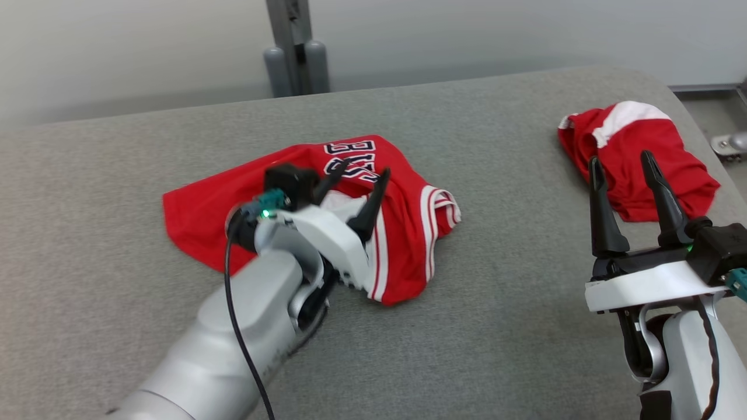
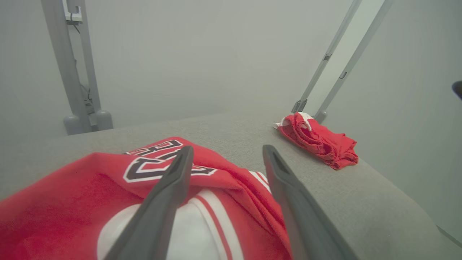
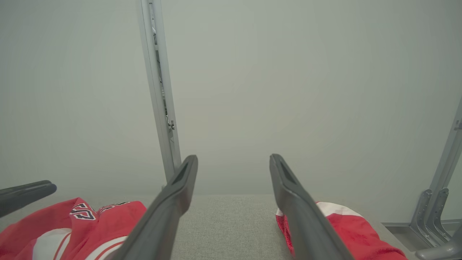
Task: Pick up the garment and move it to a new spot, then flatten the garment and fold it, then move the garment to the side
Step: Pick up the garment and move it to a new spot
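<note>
Starting at your left, the left arm reaches in over the grey padded table (image 1: 496,262), and the left gripper (image 1: 365,169) sits over the red garment (image 1: 198,216), a jersey with white and red trim and black lettering. Its two fingers are spread, with nothing pinched between them. In the left wrist view one finger crosses the lettering and the white panel, and the other runs along the cloth's right border; you cannot tell whether either touches it. The garment lies crumpled at mid-table, left of centre, mostly under and to the left of that gripper. Further right, the right gripper (image 1: 621,158) is held over the near right of the table, fingers wide and empty. A second red piece (image 1: 630,125) with a white band lies bunched near the far right corner, well apart from the garment.
</note>
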### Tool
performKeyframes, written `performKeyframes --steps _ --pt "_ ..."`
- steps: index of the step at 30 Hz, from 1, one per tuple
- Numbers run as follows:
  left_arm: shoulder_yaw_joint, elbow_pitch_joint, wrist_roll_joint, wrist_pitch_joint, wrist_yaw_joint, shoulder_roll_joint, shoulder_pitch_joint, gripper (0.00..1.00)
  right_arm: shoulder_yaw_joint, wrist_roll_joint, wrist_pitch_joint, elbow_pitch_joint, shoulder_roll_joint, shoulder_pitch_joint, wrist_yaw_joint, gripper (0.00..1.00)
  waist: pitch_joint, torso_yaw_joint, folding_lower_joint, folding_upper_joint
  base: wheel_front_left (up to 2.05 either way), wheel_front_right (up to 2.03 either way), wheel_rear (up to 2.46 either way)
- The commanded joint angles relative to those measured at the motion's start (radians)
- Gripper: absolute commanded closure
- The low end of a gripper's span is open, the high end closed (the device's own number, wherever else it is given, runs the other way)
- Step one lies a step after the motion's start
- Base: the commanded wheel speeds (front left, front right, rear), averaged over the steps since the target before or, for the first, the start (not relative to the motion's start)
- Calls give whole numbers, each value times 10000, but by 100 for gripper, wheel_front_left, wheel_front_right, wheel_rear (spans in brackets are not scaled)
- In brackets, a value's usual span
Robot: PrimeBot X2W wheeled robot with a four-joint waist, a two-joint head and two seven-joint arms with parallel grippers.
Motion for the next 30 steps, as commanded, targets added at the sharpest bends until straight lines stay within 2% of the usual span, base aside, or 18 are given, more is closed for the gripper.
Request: performKeyframes --steps 1,8,10,15,23,30 --pt "174 -37 242 -60 97 67 -271 0 -26 -81 -38 -40 -32 82 3 0 -169 275 0 0 0 0 0" --pt "2367 -1342 2706 -38 702 1001 273 0 -13 -185 -38 -40 -119 408 3 0 -745 1286 0 0 0 0 0" --pt "3344 -2181 3604 -39 879 1418 1038 0 6 -200 -38 -68 -135 615 1 0 -949 1678 0 0 0 0 0" --pt "4921 -3477 4619 -41 982 1770 2664 0 51 -194 -38 -18 -211 869 3 0 -1118 2170 0 0 0 0 0" --pt "7068 -4971 5798 -41 408 1192 5131 0 331 -203 -38 128 -252 1153 3 0 -1279 2487 0 0 0 0 0" --pt "8058 -6018 7059 -42 -210 407 6617 0 556 -179 -38 245 -195 1371 1 0 -1418 2447 0 0 0 0 0"
